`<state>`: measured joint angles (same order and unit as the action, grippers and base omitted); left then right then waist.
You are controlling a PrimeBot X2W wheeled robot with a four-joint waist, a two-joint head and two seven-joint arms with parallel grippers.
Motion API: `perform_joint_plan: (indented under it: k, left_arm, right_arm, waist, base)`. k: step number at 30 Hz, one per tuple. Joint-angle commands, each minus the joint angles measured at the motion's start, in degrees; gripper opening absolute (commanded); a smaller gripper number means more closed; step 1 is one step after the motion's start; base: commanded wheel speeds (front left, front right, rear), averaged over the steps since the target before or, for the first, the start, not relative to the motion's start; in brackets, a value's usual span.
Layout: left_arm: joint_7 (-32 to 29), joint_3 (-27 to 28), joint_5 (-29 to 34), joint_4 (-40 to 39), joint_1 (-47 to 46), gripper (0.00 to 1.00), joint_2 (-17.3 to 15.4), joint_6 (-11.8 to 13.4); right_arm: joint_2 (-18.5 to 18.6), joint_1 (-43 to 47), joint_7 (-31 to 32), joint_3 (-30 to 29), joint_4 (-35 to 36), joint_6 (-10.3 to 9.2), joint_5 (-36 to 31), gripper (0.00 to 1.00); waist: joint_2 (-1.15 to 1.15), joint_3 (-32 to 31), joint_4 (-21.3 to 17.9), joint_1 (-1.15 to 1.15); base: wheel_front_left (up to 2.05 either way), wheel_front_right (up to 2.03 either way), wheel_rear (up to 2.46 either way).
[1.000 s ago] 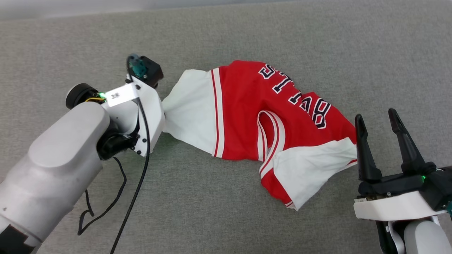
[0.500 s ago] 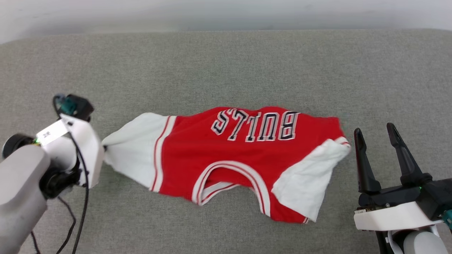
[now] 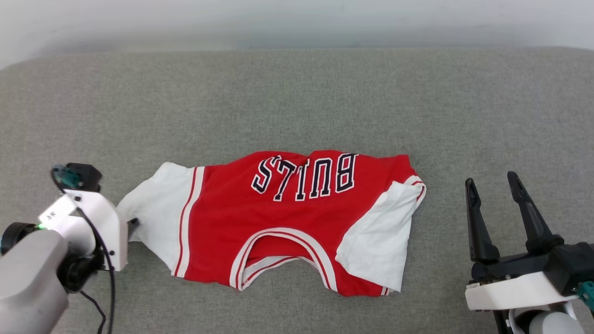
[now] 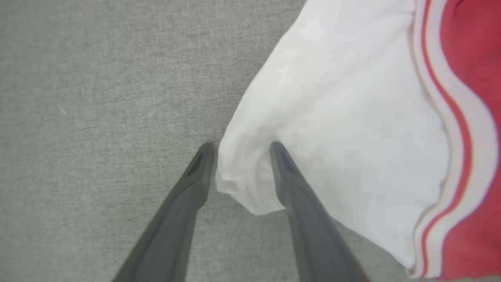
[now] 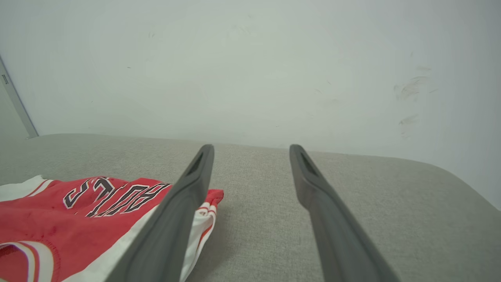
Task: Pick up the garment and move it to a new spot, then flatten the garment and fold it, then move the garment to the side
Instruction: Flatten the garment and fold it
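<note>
The garment point(image 3: 297, 222) lies front up on the grey cushioned surface point(image 3: 297, 102), a red jersey with white sleeves and "BULLS" reading upside down from the head view. Its collar faces me and its right sleeve is folded over. My left gripper point(image 4: 242, 147) is at the left sleeve's tip. Its fingers are parted, and the white sleeve point(image 4: 344, 117) end lies slack between them. Off the garment's right edge, my right gripper point(image 3: 491, 178) hovers open and empty. In the right wrist view the right gripper point(image 5: 252, 147) has the garment point(image 5: 58, 211) at its lower left.
A pale wall point(image 3: 297, 23) runs behind the far edge of the grey surface. A black cable point(image 3: 109, 297) hangs from my left wrist at the lower left. Bare grey fabric stretches beyond and to the right of the jersey.
The head camera has shifted. The jersey went from crumpled to stretched out leftward by its sleeve. My left gripper's fingers have parted from the sleeve; the right gripper stays open.
</note>
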<state>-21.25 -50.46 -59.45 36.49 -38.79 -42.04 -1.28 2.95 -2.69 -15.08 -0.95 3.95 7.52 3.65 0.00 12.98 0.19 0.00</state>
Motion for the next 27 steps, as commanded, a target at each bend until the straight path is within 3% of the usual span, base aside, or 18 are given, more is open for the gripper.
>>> perform_joint_plan:
  k: [1, 7, 15, 18, 22, 27]
  left_arm:
    - [4.91, 0.59, 0.97, 0.43, 1.54, 1.00, 1.77, 0.56]
    - [17.83, 3.27, 2.21, 0.33, 4.43, 1.00, 3.13, 3.01]
    - [33.82, 5.55, 5.55, -6.45, 11.02, 1.00, 4.27, 9.97]
    - [36.12, 7.32, 7.76, -10.75, 14.13, 1.00, 5.08, 13.81]
    - [36.52, 15.15, 14.88, -18.98, 18.76, 1.00, 7.25, 19.43]
    - [36.44, 25.34, 25.44, -28.53, 27.02, 1.00, 11.59, 22.41]
  right_arm:
    - [-0.13, 1.05, -0.13, 0.00, -0.15, -0.06, -0.52, 1.00]
    - [-0.15, 2.62, -0.13, -0.05, 0.32, -0.06, -0.77, 1.00]
    - [-0.13, 3.22, -0.13, -1.35, 2.48, -0.06, -2.39, 1.00]
    - [-0.14, 2.65, -0.13, -1.74, 3.55, -0.06, -3.41, 1.00]
    - [-0.12, 1.55, -0.13, -1.86, 5.04, -0.06, -5.24, 1.00]
    - [0.28, -0.75, -0.13, -1.04, 6.75, -0.06, -6.58, 1.00]
  waist:
    - [0.00, -1.87, 0.68, 0.00]
    - [0.00, -5.42, 1.58, 0.00]
    - [0.00, -8.70, 3.92, 0.00]
    - [0.00, -9.17, 4.66, 0.00]
    - [0.00, -9.25, 5.62, 0.00]
    - [0.00, -9.02, 6.45, 0.00]
  base:
    - [0.00, 0.00, 0.00]
    - [0.00, 0.00, 0.00]
    - [0.00, 0.00, 0.00]
    - [0.00, 0.00, 0.00]
    - [0.00, 0.00, 0.00]
    - [0.00, 0.00, 0.00]
